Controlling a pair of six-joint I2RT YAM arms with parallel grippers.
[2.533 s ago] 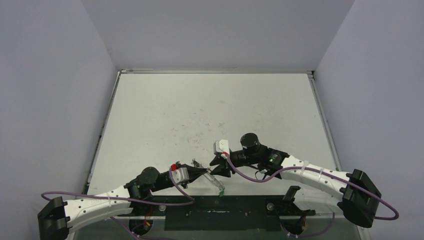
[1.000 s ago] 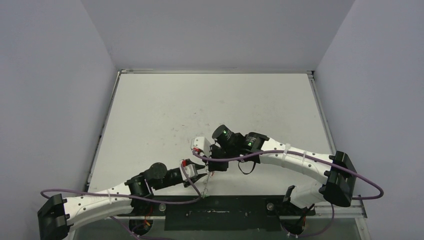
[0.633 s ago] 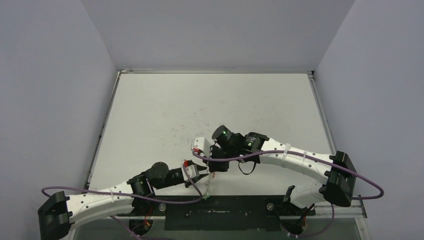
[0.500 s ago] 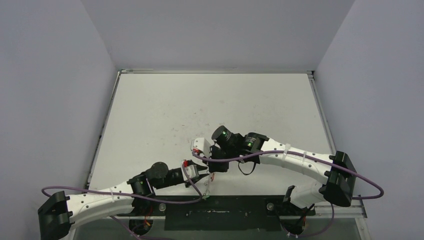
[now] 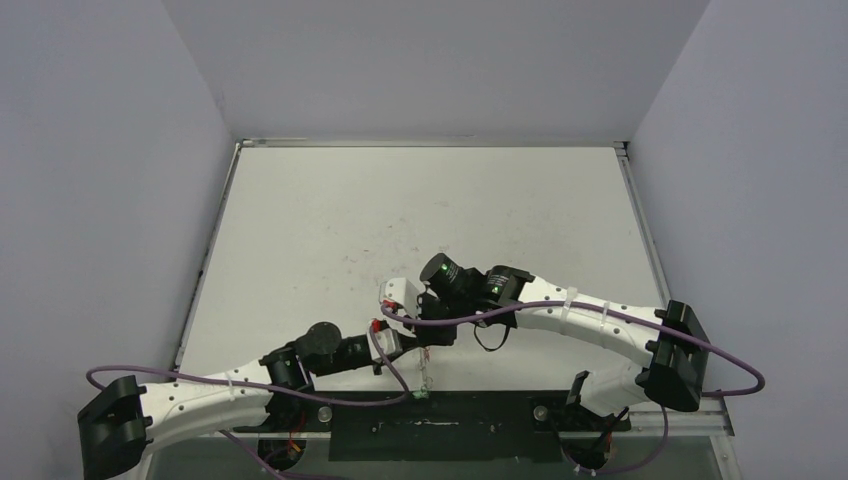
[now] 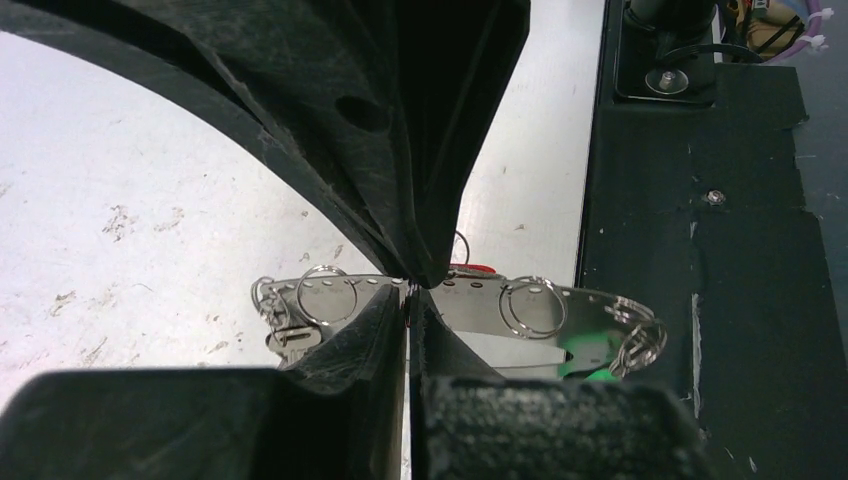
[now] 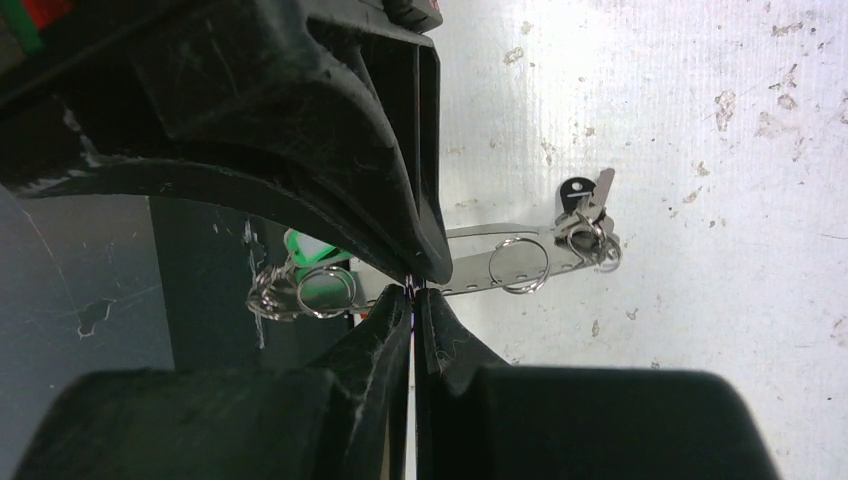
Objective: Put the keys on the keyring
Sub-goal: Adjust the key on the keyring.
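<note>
Grip matters here: the keyring is a thin perforated metal band fringed with small loose rings. It runs toward the near edge of the table, with one end over the black base plate. Your left gripper and right gripper meet mid-band from opposite sides, each pressed together and apparently nipping its edge. Expect it to be light, springy and slippery, with rings that swing. Hold the flat band, never a ring. A green tag shows near one end.
</note>
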